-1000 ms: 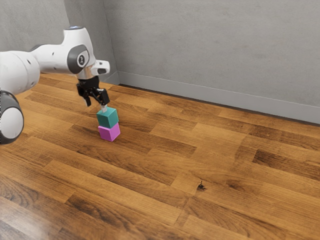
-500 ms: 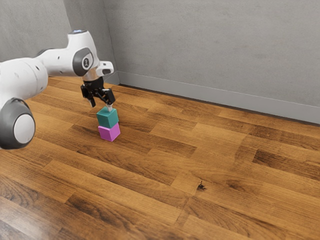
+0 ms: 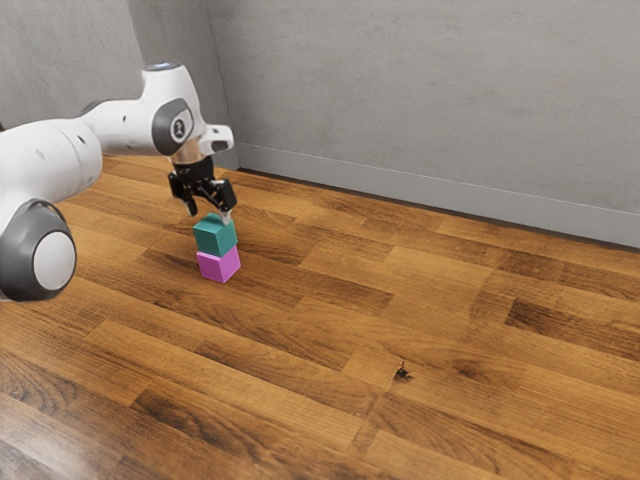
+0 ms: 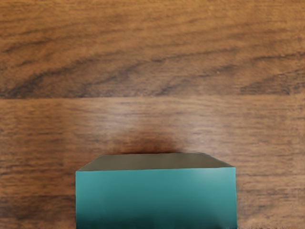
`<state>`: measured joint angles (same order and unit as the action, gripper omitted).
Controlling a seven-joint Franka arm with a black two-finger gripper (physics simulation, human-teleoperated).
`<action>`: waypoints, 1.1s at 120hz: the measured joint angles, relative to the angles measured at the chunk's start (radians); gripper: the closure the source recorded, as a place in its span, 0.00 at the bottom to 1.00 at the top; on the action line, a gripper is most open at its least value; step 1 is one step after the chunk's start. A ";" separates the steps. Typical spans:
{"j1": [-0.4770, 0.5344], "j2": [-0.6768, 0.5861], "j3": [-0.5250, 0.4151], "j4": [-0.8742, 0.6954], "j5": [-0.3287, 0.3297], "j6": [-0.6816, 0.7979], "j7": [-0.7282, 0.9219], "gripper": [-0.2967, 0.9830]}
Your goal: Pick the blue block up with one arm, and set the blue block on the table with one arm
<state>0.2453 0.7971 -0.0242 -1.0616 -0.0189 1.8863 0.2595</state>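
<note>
My gripper hangs over the block stack in the exterior view, its two fingers spread apart. Just beneath it is the blue-green block, resting on top of a magenta block. One fingertip shows at the far upper edge of the upper block, the other off toward the exterior view's left. In the wrist view the blue-green block appears large, close under the hand, with a darker side face visible. Whether a finger touches it, I cannot tell.
The stack stands on a brown wood-plank surface. A small dark object or mark lies toward the exterior view's lower right. Behind runs a grey wall with a pale baseboard.
My hand has moved toward the exterior view's right and slightly lower, shifting above the stack. Both blocks have stayed where they were.
</note>
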 joint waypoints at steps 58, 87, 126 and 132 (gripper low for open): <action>-0.009 0.013 0.002 -0.020 0.007 0.008 0.046 0.23; -0.009 0.024 0.003 -0.020 0.006 0.010 0.066 0.23; -0.009 0.025 0.004 -0.019 0.004 0.011 0.078 0.32; -0.009 0.025 0.005 -0.019 0.004 0.011 0.078 0.35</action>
<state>0.2367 0.8216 -0.0192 -1.0804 -0.0154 1.8973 0.3374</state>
